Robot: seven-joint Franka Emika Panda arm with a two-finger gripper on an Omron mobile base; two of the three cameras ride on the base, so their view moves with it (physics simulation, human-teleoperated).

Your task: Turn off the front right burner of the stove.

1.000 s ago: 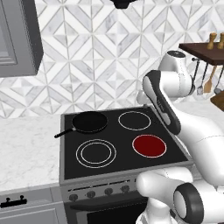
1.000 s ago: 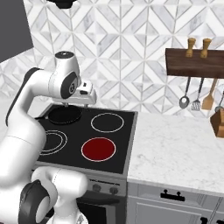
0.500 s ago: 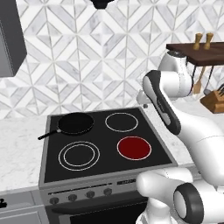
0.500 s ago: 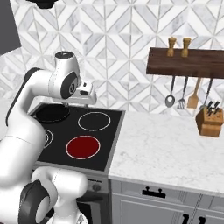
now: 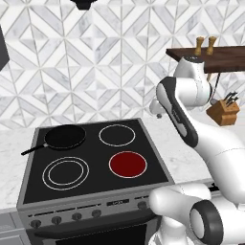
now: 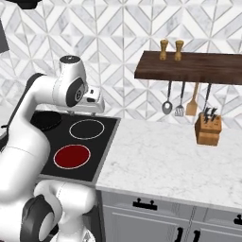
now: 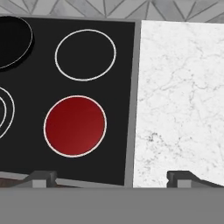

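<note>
My end effector (image 7: pixel 111 177) hangs released, high above the stove (image 5: pixel 28 194). The front right burner (image 5: pixel 128 164) glows red. Those knobs (image 5: pixel 76 217) sit close together, so I could easily twist the wrong one.

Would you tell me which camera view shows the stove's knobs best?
The left base view: the knobs sit in a row along the stove front panel, facing the camera. In the right base view the robot's body covers that panel, and the hand view looks down at the cooktop.

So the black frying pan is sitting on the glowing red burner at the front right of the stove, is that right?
Not quite. The frying pan sits on the back left zone of the stove, not on the glowing red front right burner, which is bare. The left base view shows this plainly.
</note>
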